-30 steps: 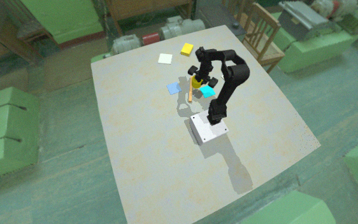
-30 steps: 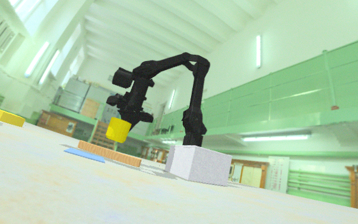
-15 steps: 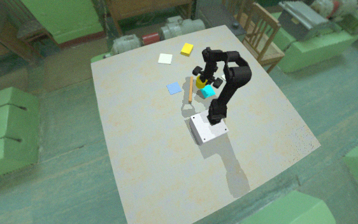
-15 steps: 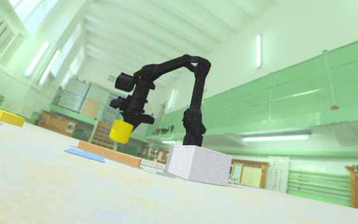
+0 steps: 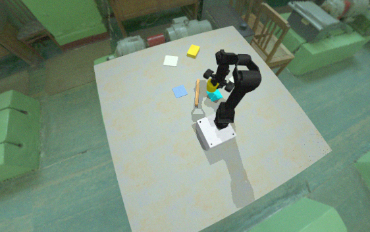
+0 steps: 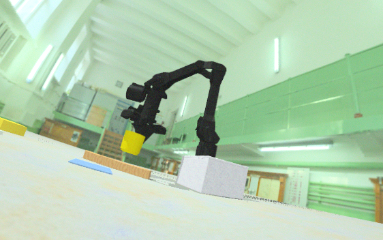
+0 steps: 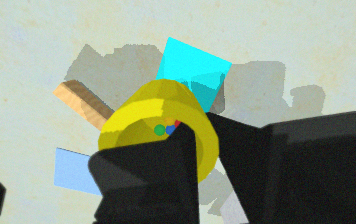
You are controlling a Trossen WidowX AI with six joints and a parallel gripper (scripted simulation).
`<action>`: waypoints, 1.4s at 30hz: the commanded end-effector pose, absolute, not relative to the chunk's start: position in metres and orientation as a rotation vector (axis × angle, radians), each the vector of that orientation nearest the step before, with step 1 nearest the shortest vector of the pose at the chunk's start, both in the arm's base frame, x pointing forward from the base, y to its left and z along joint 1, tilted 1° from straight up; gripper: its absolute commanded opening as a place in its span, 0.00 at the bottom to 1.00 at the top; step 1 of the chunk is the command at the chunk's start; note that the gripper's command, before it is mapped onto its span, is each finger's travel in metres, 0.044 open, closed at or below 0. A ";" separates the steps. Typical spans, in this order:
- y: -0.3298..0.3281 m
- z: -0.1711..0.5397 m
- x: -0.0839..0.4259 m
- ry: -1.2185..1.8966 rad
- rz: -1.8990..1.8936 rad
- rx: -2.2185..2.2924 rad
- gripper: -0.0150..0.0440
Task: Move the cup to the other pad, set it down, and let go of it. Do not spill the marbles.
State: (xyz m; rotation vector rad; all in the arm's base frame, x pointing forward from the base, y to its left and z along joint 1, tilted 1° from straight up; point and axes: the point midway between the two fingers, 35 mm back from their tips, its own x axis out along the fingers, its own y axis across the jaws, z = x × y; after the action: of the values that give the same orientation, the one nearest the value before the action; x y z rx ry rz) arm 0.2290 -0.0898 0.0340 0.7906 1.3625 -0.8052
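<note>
No text, label, brand, number or sign can be read in any of the views. The wall boards (image 6: pixel 269 187) far behind the fingers in the exterior view are too blurred to tell whether they carry writing.

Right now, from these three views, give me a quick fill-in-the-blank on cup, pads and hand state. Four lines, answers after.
1. The black hand is shut on the ____ cylindrical cup.
2. In the exterior view the cup hangs ____ the table, not resting on it.
3. In the wrist view the flat square pad right behind the cup is ____.
4. The long wooden bar lies between the pale blue pad and the ____ pad.

Missing words: yellow; above; cyan; cyan
</note>
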 end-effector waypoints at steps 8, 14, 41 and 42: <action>-0.104 0.032 0.218 1.367 -0.801 0.792 0.25; -0.113 0.032 0.211 1.367 -0.802 0.791 0.25; -0.118 -0.002 0.210 1.367 -0.802 0.790 0.25; -0.118 -0.003 0.210 1.367 -0.802 0.790 0.25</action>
State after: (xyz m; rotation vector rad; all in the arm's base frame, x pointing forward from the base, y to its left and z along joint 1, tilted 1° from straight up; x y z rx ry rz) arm 0.2118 -0.1196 0.0021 0.7873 1.3588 -0.8086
